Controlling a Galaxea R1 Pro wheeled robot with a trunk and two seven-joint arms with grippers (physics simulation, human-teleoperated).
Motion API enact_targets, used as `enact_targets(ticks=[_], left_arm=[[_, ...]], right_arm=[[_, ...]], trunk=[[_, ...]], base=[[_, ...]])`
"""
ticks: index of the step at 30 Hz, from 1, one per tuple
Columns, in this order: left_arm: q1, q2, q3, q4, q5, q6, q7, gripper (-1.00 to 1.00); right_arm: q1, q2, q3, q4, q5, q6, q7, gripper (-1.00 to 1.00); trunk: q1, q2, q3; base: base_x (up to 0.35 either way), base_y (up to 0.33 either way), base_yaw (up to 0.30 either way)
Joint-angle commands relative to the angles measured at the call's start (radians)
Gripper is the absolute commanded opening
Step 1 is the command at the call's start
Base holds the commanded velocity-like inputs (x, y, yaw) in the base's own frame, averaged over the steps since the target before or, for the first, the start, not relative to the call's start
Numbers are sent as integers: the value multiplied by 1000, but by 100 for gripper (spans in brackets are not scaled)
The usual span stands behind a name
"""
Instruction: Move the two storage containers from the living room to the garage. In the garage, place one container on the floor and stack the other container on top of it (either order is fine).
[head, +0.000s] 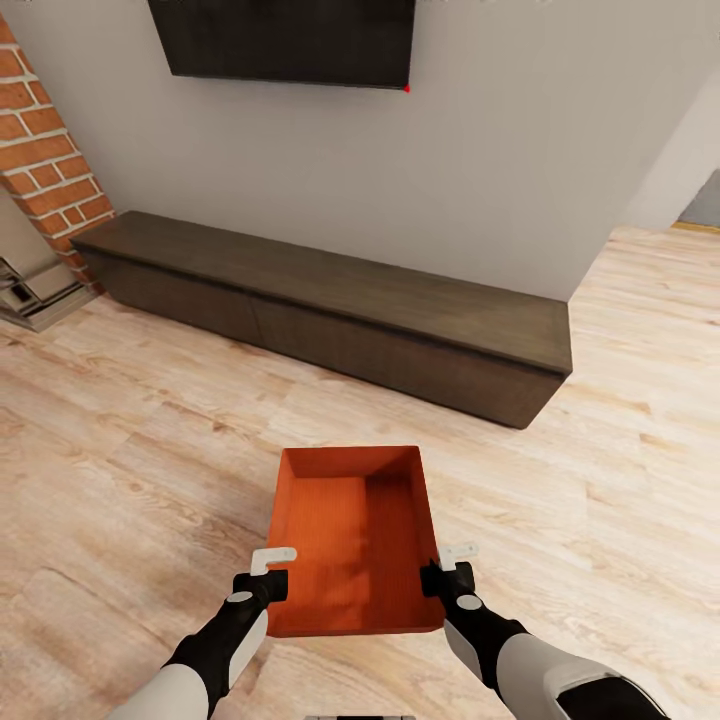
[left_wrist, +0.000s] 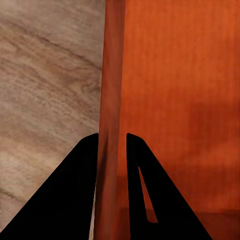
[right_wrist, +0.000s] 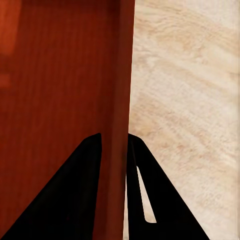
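Holding 1 orange-red storage container (head: 355, 540) between them, both grippers are clamped on its side walls near the robot's body. The left gripper (head: 270, 570) has its 2 fingers closed over the left wall, 1 finger inside and 1 outside, and the right gripper (head: 448, 568) pinches the right wall in the same way; the wrist views show each wall squeezed between the dark fingers (left_wrist: 75, 200). The container is empty and sits low over the light wood plank floor (head: 130, 450). Farther on stands the long dark bench (head: 330, 310), with the brick fireplace (head: 45, 170) and the black TV (head: 285, 40) behind. I judge this is the carrying step: next the base must turn toward the garage, keeping the grip level.
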Motion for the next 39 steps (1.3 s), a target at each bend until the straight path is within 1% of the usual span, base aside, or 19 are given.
enact_targets(ticks=[1,39], left_arm=[[1,4,-9,3,4,7,17,-100],[0,5,-7,0,7,7,17,-100]], right_arm=[[-2,0,-19,-2,-3,-6,-9,-100],[-1,1,-19,-1,-1,-8,-9,-100]], trunk=[[-4,7,3],[-150,273,122]], base=[[0,0,0],[0,0,0]])
